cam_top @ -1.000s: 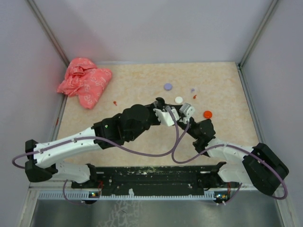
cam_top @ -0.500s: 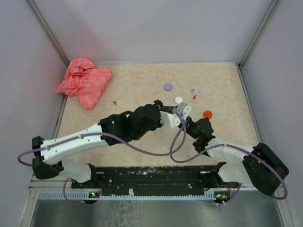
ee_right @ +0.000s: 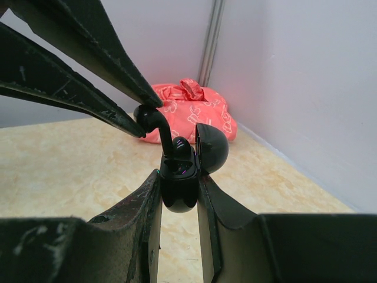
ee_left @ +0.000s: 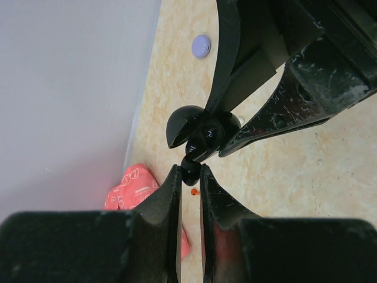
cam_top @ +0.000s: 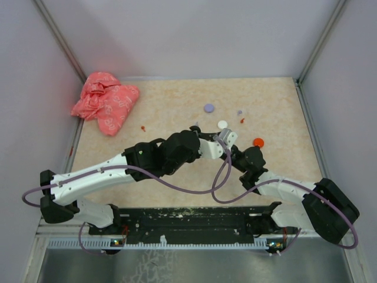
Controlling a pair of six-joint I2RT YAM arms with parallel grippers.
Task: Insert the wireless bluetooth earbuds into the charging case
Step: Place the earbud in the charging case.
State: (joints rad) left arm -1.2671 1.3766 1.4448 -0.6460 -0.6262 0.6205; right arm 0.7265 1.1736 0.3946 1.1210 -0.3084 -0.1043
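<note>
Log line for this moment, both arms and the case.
left gripper: shut on black earbud | right gripper: shut on charging case | lid: open | earbud: stem at case mouth

From above, the charging case [ee_right: 178,186] is hidden where the left arm [cam_top: 171,153] and right arm [cam_top: 253,162] meet; the red speck [cam_top: 142,127] and lilac speck [cam_top: 240,112] — too small to identify; pink bag [ee_left: 129,188] partly behind a finger [ee_left: 160,203].

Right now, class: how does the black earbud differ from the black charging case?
The earbud is thin and stemmed; the charging case is bulkier and rounded, lid open. The earbud is pinched by the left claw; the case sits in the right claw. Both are glossy black.
</note>
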